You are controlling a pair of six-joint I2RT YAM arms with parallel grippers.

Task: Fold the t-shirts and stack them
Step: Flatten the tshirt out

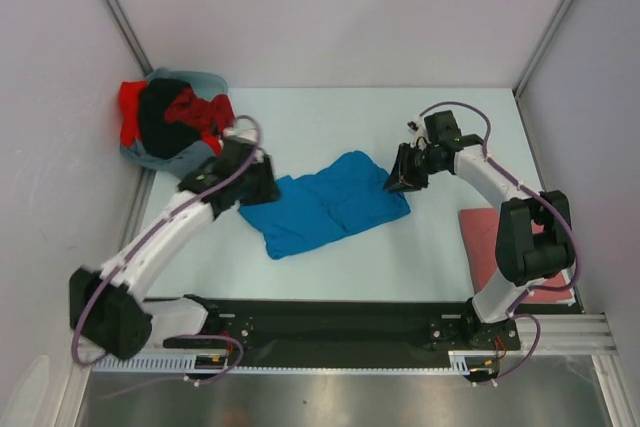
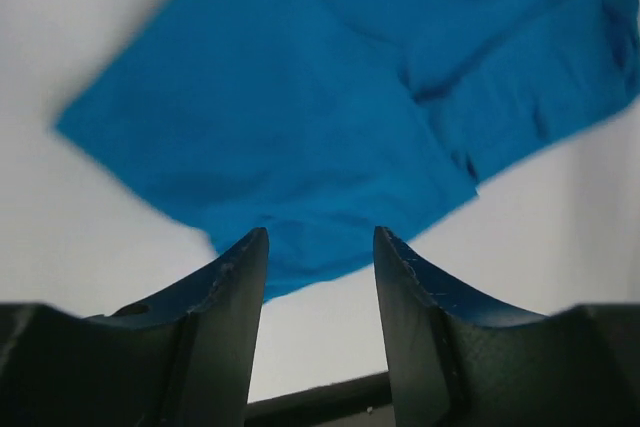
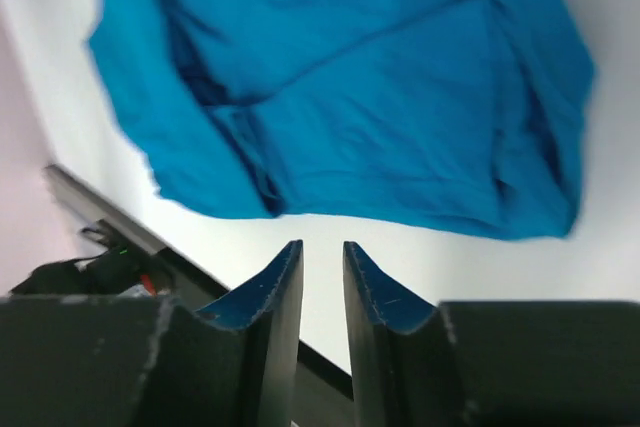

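A bright blue t-shirt (image 1: 330, 205) lies partly folded and rumpled in the middle of the table. My left gripper (image 1: 258, 184) hovers at its left edge. In the left wrist view the gripper (image 2: 320, 232) is open and empty, with the blue shirt (image 2: 300, 117) just beyond the tips. My right gripper (image 1: 400, 177) is at the shirt's right edge. In the right wrist view the gripper (image 3: 322, 244) has its jaws only slightly apart and holds nothing, and the blue shirt (image 3: 350, 97) lies just ahead. A dull pinkish-red shirt (image 1: 497, 237) lies flat at the right, partly hidden by the right arm.
A heap of unfolded shirts sits in a grey-blue basket in the back left corner: bright red (image 1: 195, 107), black (image 1: 160, 127) and dark red. White walls close in the table on three sides. A black rail (image 1: 330, 322) runs along the near edge.
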